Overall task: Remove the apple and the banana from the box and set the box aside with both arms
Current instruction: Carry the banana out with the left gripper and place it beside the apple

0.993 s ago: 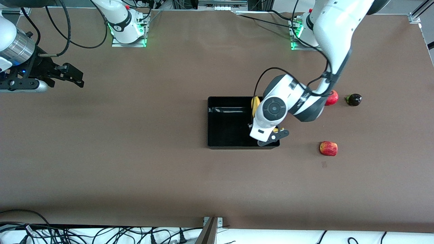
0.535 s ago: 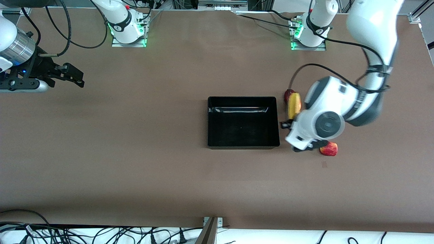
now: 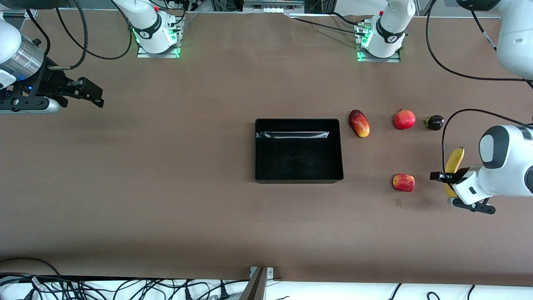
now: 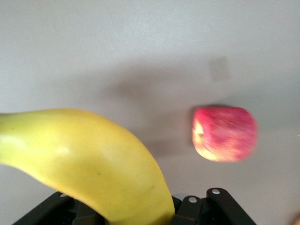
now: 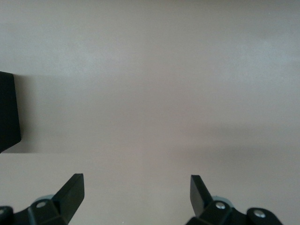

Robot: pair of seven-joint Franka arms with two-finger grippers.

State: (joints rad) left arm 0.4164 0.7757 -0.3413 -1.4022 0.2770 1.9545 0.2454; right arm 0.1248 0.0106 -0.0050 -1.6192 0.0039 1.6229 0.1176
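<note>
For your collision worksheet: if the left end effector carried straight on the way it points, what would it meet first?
Probably the bare table: the left end effector, shut on the banana, points almost straight down at it. Depth is unclear.

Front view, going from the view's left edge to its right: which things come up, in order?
Right end effector → black bin → mango → pomegranate → dark fruit → banana held by the left end effector.

Left arm swung away from box (image 3: 298,150) toward its own end of table, carrying banana (image 3: 453,166) along — left gripper (image 3: 452,183) clamped on it throughout. Banana, earlier over box, then over gap beside it, now up over bare table past apple (image 3: 403,182). Mango (image 3: 359,123) and pomegranate (image 3: 404,119) — hidden by arm before — now uncovered.
</note>
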